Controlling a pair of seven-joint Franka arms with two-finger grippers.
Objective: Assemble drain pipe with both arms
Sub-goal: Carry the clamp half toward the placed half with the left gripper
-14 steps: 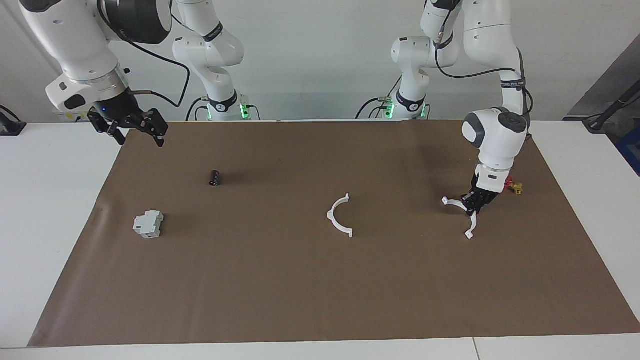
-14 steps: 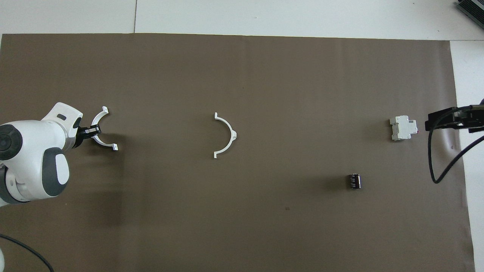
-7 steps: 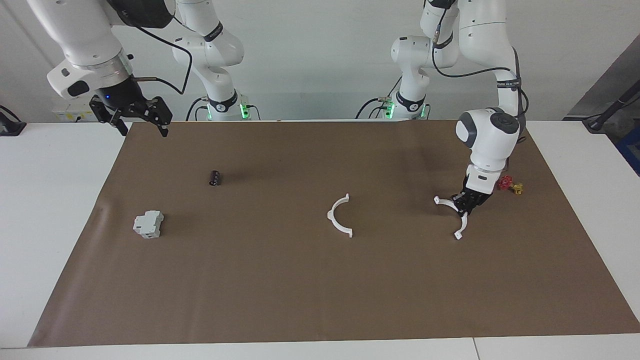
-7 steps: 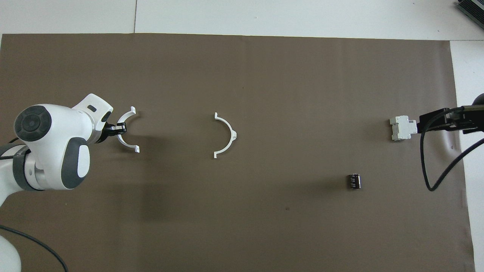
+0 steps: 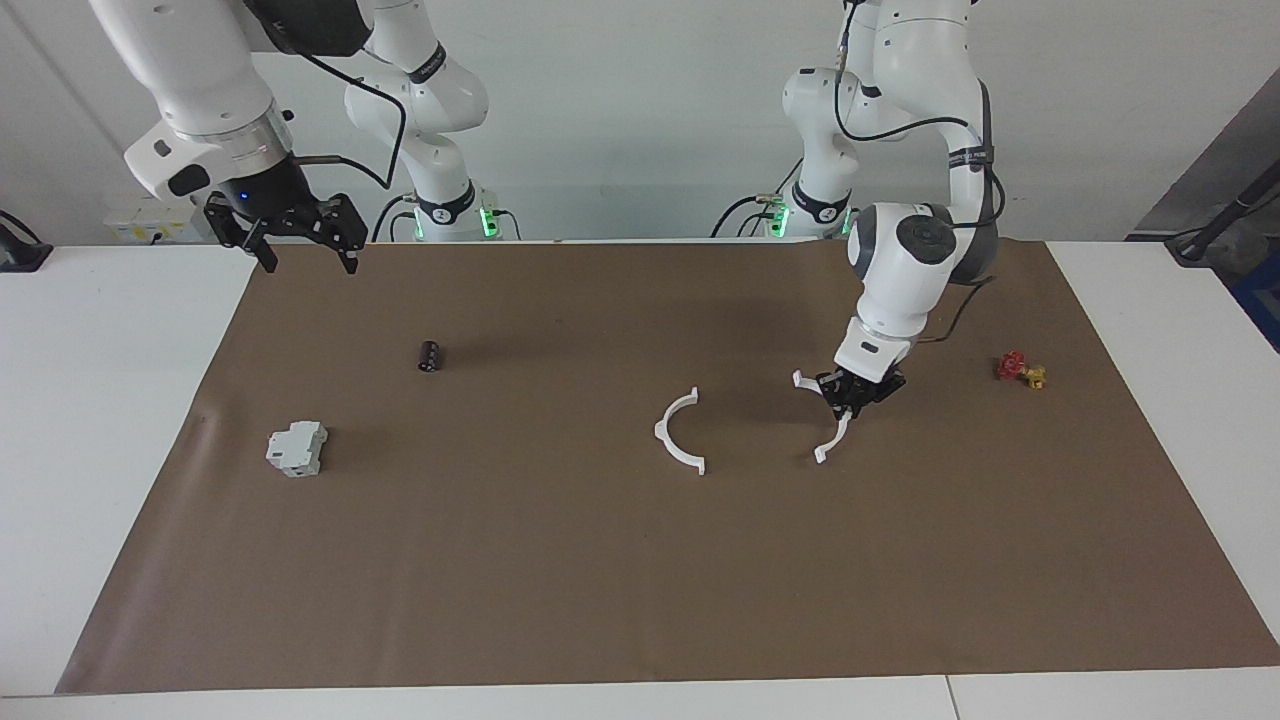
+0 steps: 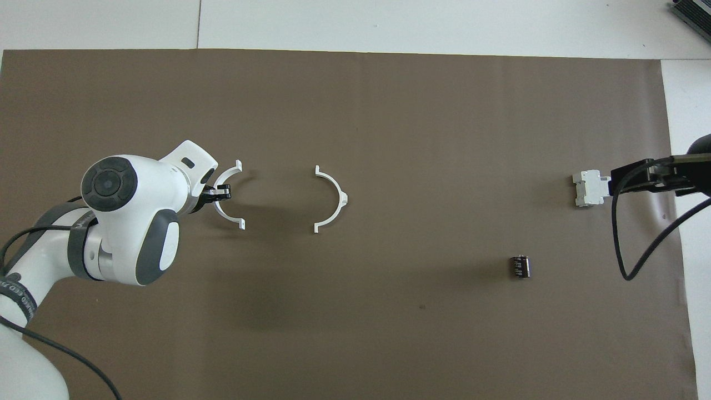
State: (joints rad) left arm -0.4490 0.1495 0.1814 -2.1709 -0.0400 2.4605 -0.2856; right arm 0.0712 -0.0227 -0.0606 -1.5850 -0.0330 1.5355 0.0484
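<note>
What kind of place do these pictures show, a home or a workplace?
Probably a robot lab: two white arms are fixed at a white table covered by a brown mat, and the left hand holds a white half-ring.

Bare brown mat [image 5: 760, 440] lies between the held half-ring [image 5: 826, 420] and the resting half-ring [image 5: 678, 434]

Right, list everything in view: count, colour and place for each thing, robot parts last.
thin white plastic half-rings: 2, white; held half-ring in the left gripper, free half-ring flat at mid-mat, open sides facing each other.
boxy plastic block: 1, grey-white, toward the right arm's end.
small ribbed cylinder: 1, black, nearer the robots than the block.
small valve: 1, red and yellow, toward the left arm's end.
paper mat: 1, brown, covering the white table.
left gripper: black, low over the mat.
right gripper: black, open, raised over the mat's edge.
</note>
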